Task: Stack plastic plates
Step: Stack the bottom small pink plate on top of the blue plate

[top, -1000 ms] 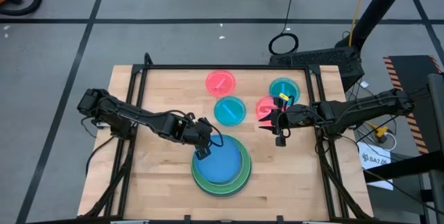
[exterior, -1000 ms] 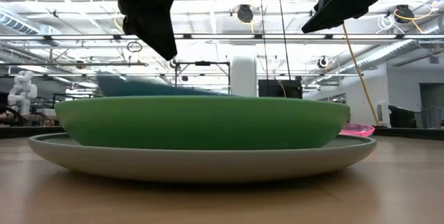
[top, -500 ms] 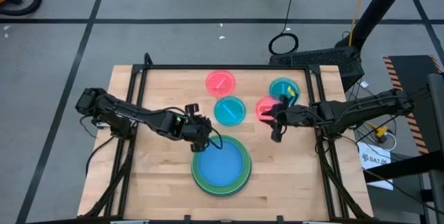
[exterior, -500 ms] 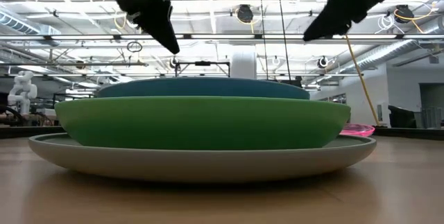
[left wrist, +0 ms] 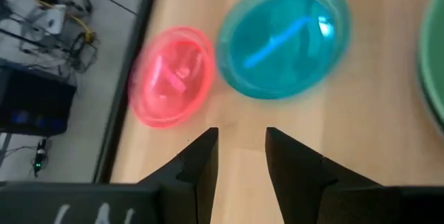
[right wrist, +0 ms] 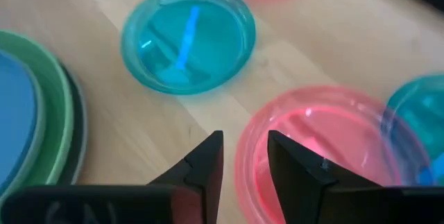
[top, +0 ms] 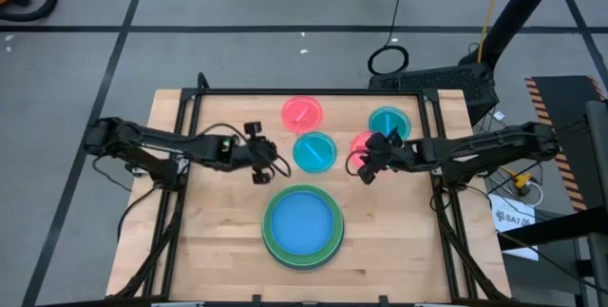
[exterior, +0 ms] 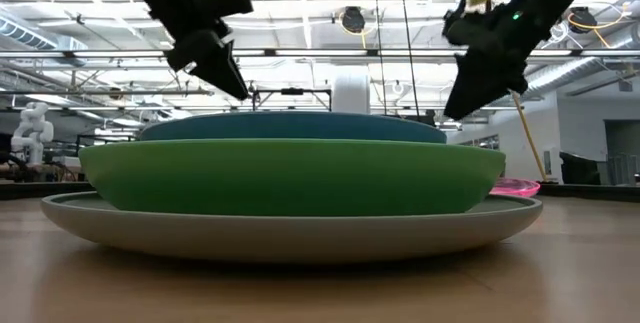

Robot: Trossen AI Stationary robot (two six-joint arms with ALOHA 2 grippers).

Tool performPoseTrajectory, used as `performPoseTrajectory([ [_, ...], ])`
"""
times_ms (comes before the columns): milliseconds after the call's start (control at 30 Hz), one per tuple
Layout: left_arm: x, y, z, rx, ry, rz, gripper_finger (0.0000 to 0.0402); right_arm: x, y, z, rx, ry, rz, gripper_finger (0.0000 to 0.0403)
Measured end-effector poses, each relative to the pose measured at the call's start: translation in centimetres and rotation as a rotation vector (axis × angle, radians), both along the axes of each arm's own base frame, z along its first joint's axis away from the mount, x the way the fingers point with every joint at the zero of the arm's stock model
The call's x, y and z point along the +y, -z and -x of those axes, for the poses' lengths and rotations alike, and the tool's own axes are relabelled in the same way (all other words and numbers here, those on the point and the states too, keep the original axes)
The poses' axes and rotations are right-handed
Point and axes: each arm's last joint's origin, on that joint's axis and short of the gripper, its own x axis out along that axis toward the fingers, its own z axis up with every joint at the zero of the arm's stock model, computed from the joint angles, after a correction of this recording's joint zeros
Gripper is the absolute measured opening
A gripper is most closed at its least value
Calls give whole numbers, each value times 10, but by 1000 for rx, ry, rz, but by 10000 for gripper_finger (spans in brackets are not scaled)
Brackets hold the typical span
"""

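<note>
A stack of plastic plates (top: 303, 226) rests on the table near its front edge: blue on top (exterior: 292, 126), then green (exterior: 290, 175), then a large grey plate (exterior: 290, 228) at the bottom. Farther back, each lying flat on the wood, are a pink plate (top: 302, 112), a teal plate (top: 314, 152), a second pink plate (top: 362, 145) and a second teal plate (top: 388, 121). My left gripper (top: 258, 174) hangs open above bare wood, left of the middle teal plate (left wrist: 283, 37). My right gripper (top: 366, 170) hangs open over the near edge of the right pink plate (right wrist: 326, 151).
A black frame rail (top: 313, 93) runs along the table's far edge, with side rails left and right. Bare wood (top: 218, 221) lies left and right of the stack. Cables and a black stand sit beyond the table's right side.
My left gripper has drawn back from the stack's far-left rim toward the table's far left, rolling its wrist. The blue plate, tilted a second ago, now lies level on the stack. My right gripper has sunk a little toward the right pink plate and rolled.
</note>
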Motion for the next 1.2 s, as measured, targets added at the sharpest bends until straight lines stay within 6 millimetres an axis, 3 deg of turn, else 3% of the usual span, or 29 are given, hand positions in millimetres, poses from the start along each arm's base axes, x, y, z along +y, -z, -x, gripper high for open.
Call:
performPoseTrajectory([
  [300, 26, -16, 23, -147, -79, -24, 127, -24, 10, -1, 8, 136, -231, 109],
  [567, 32, -15, 30, -67, -98, -28, 127, -13, 19, -14, 11, 40, -326, 109],
  [800, 26, -8, 38, 0, -160, 42, 127, -2, 32, -26, 129, 5, -330, 109],
  [1200, 23, -7, 39, 11, -171, 58, 127, -8, 20, -44, 426, -50, -230, 109],
])
